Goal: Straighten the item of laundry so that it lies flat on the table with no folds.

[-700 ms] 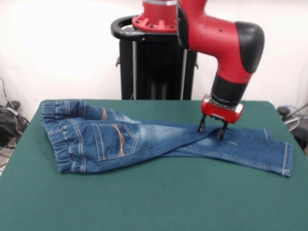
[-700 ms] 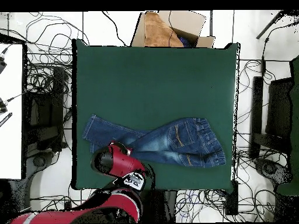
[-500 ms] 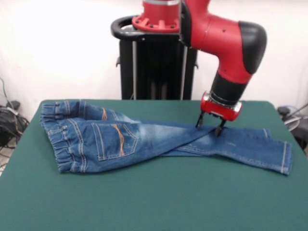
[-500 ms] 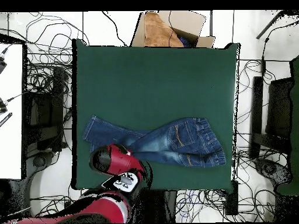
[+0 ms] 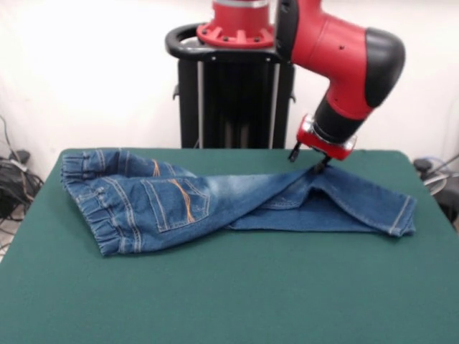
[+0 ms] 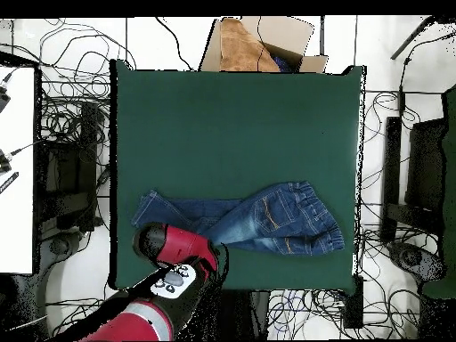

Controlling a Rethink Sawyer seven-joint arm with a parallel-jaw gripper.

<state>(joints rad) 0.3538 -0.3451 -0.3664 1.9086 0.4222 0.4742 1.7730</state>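
The gripper (image 5: 305,163) is open, with one fingertip pressing into the jeans and pushing up a ridge of denim, so the cloth is peaking under the fingertip and draping away on both sides. The jeans are lying across the half of the table nearer the robot, with the gathered waistband (image 5: 90,215) toward the left edge in the front view and the leg hems (image 5: 401,215) reaching toward the right edge. One leg is crossing over the other near where the gripper touches, so the garment is not yet lying flat.

Denim of this kind is probably soft but fairly weighty for its bulk: it should be sagging under its own weight, dragging with friction on the felt-like top, and unlikely to tear or slip from a firm pinch. A hem or a single layer of the upper leg looks like the better hold, since gripping both layers would be carrying the fold along.

In the overhead view the jeans (image 6: 258,221) are sitting close to the edge by the robot's base, with the arm (image 6: 169,267) over one leg. The far half of the table is offering open room for spreading the legs; the near edge is leaving little margin.
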